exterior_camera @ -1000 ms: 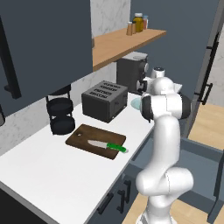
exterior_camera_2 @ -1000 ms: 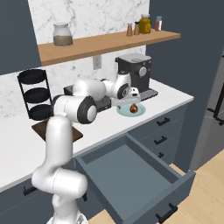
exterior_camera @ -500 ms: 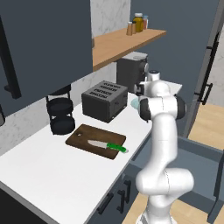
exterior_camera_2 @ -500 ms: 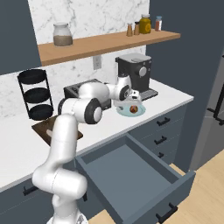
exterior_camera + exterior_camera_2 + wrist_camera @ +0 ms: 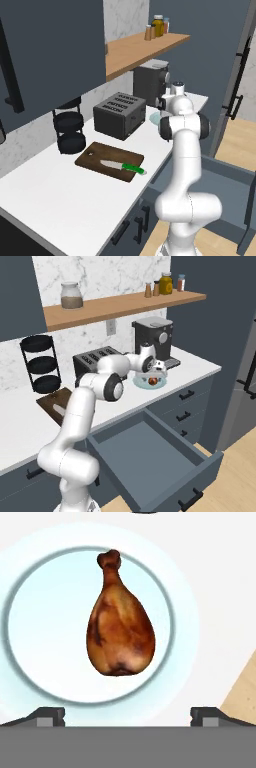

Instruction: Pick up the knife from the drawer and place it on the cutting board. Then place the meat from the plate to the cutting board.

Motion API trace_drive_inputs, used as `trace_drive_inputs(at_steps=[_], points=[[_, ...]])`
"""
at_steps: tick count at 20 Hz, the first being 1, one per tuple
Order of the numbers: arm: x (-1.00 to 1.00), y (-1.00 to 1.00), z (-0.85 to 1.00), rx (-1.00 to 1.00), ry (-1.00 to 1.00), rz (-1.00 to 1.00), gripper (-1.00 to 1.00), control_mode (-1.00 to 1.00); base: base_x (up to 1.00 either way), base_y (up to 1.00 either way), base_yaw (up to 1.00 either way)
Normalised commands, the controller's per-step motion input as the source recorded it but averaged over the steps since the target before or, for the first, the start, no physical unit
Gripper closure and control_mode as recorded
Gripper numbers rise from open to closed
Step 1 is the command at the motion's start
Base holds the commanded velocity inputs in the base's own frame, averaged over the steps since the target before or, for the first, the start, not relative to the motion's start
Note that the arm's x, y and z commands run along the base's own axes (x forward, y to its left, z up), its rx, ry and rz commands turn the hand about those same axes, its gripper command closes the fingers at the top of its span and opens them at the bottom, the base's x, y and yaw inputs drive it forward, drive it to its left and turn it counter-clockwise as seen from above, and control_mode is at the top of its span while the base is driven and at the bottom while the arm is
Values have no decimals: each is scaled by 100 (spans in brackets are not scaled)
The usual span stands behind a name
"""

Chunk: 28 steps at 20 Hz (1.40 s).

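A white robot arm stands at a kitchen counter, reaching over to a small round pale-blue plate [image 5: 30, 677] beside a black coffee machine [image 5: 155, 338]. The gripper [image 5: 127, 714] hovers directly above the plate, its two dark fingertips [image 5: 47, 714] spread wide apart and holding nothing. One piece of meat [image 5: 120, 624] — a reddish-brown drumstick — lies in the middle of the plate, its narrow bone end pointing away from the fingertips. Further along the counter, one dark brown cutting board [image 5: 102, 152] lies flat, and on it rests one knife [image 5: 122, 166] with a green handle, so the first half of the job looks done. One wide slate-blue drawer [image 5: 155, 456] hangs open below the counter (it looks empty). The step in hand, as I judge it, is picking up the meat: the next move calls for lowering the open jaws around the thick body of the drumstick, closing on it, and carrying it across to the board — ideally setting it down clear of the knife. One toaster [image 5: 120, 114] sits between plate and board.
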Motion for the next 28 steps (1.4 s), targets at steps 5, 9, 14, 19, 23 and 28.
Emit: trace_drive_inputs(at_steps=[5,9,14,19,23,28], points=[[25,-2,-21,1,-2,0,-100,-100,0,0,0],[32,0,-32,0,0,0,-100,-100,0,0,0],[27,0,-22,0,-2,0,-100,-100,0,0,0],[15,0,-5,0,-5,0,100,-100,0,0,0],[-70,0,10,7,-7,0,100,-100,0,0,0],[-100,0,15,15,1,0,100,-100,0,0,0]])
